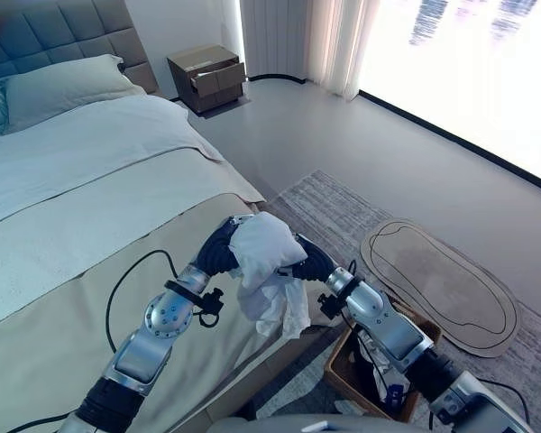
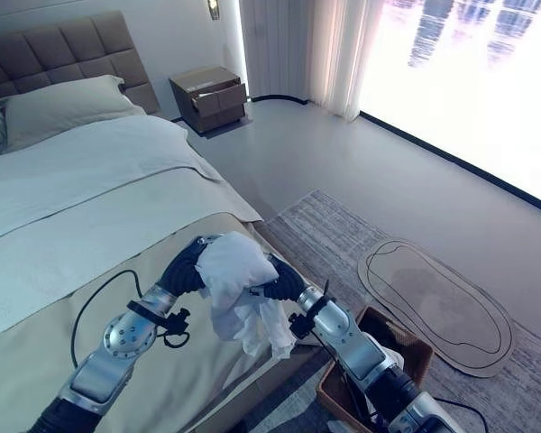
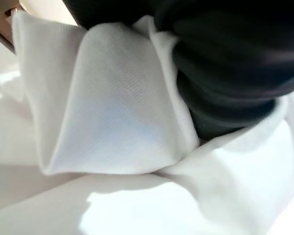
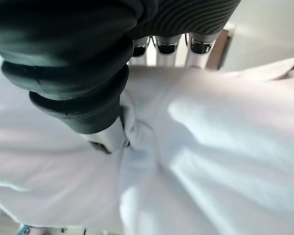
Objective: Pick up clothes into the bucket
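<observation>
white cloth (image 1: 269,262) bunched between left hand (image 1: 218,251) and right hand (image 1: 312,265).

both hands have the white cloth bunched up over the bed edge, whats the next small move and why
Probably carry the white garment toward the robot's right and lower it over the basket on the rug. The left hand and right hand press it between them above the bed edge, while the basket sits below the right forearm, not under the cloth.

White cloth (image 3: 117,122), folded, against left hand (image 3: 235,63)
</observation>
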Robot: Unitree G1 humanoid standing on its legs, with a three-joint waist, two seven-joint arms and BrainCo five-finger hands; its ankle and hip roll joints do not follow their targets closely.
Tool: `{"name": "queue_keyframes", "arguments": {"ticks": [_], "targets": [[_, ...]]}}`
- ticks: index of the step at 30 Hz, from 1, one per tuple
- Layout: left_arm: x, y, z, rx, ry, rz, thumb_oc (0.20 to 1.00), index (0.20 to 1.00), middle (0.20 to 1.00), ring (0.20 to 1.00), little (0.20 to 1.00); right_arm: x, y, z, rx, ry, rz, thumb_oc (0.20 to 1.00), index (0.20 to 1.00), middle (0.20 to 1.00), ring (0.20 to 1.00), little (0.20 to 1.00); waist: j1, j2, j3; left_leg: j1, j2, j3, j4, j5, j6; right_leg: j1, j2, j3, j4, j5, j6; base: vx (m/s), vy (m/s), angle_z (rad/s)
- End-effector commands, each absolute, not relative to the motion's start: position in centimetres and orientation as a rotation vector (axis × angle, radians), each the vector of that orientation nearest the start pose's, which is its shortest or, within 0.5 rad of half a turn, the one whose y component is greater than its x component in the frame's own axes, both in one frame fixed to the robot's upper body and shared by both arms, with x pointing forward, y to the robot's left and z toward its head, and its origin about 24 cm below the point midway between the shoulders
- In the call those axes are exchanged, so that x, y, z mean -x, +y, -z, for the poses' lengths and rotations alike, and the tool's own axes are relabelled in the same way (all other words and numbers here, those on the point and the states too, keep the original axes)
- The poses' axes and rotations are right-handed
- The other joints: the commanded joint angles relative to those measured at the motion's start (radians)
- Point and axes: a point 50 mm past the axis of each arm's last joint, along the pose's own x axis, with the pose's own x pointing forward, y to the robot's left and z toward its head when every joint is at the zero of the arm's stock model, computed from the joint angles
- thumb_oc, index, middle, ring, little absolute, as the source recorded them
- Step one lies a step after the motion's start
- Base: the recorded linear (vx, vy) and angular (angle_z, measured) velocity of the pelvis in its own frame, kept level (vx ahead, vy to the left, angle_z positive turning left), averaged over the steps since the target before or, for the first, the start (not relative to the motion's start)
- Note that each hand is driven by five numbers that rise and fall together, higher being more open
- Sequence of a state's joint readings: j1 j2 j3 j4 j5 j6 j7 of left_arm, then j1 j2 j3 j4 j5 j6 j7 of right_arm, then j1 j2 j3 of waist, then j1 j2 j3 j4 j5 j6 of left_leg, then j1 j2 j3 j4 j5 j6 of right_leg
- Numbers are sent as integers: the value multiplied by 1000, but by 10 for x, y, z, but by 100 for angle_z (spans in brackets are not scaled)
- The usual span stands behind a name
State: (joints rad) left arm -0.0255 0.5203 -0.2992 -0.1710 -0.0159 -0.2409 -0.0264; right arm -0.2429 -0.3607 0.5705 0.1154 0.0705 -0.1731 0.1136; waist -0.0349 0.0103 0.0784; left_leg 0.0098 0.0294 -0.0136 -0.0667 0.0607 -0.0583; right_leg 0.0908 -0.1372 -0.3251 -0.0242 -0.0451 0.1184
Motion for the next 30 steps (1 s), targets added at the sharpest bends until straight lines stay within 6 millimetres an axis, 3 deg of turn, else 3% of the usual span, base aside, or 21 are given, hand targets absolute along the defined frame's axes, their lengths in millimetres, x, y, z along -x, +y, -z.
{"name": "queue_keyframes", "arguments": {"ticks": [1, 7, 13, 14, 15, 19, 20, 25, 30], "targets": [[-239, 125, -162, -333, -699, 448, 200, 200, 200, 200, 200, -250, -43, -65, 289, -231, -831, 200, 200, 200, 200, 200, 15, -51, -36, -20, 44, 10, 64, -54, -14, -55, -82, 42, 0, 122, 57, 0, 0, 0], [-239, 130, -162, -354, -700, 430, 200, 200, 200, 200, 200, -249, -62, -53, 309, -177, -769, 200, 200, 200, 200, 200, 12, -52, -38, -17, 43, 12, 65, -56, -13, -52, -84, 38, 0, 121, 58, 13, -1, 0], [-239, 141, -152, -388, -648, 400, 200, 200, 200, 200, 200, -246, -99, -42, 334, -116, -664, 200, 200, 200, 200, 200, 4, -53, -39, -13, 43, 16, 65, -60, -12, -50, -83, 39, 0, 120, 60, 0, 0, 0], [-239, 143, -148, -382, -629, 403, 875, 875, 875, 875, 875, -245, -107, -40, 331, -101, -635, 200, 200, 200, 200, 200, 4, -53, -40, -12, 42, 16, 66, -61, -12, -48, -83, 39, 0, 121, 60, 0, 0, 0], [-239, 146, -144, -365, -600, 398, 1000, 1000, 1000, 1000, 1000, -245, -116, -38, 327, -86, -602, 200, 200, 200, 200, 200, 1, -54, -39, -11, 42, 17, 67, -62, -11, -48, -83, 41, -1, 121, 60, 0, 0, 0], [-236, 157, -118, -225, -464, 385, 1000, 1000, 1000, 1000, 1000, -243, -146, -37, 307, -70, -461, 200, 200, 200, 200, 200, -5, -53, -41, -7, 42, 18, 69, -64, -8, -48, -82, 45, 0, 122, 60, 0, 0, 0], [-236, 158, -113, -196, -434, 383, 1000, 1000, 1000, 1000, 1000, -245, -145, -44, 295, -106, -439, 200, 200, 200, 200, 200, -8, -53, -41, -7, 42, 21, 69, -65, -7, -48, -82, 47, 0, 122, 60, 0, 0, 0], [-227, 169, -91, -215, -313, 415, 1000, 1000, 1000, 1000, 1000, -245, -170, -57, 293, -143, -323, 200, 200, 200, 200, 200, -14, -51, -39, -7, 43, 24, 74, -68, -5, -52, -82, 56, 1, 122, 59, -1, -6, -5], [-217, 176, -70, -213, -208, 453, 1000, 1000, 1000, 1000, 1000, -243, -182, -50, 260, -129, -247, 200, 200, 200, 200, 200, -8, -46, -40, -8, 42, 24, 76, -70, -4, -52, -82, 58, 2, 121, 61, 1, -1, -1]]}}
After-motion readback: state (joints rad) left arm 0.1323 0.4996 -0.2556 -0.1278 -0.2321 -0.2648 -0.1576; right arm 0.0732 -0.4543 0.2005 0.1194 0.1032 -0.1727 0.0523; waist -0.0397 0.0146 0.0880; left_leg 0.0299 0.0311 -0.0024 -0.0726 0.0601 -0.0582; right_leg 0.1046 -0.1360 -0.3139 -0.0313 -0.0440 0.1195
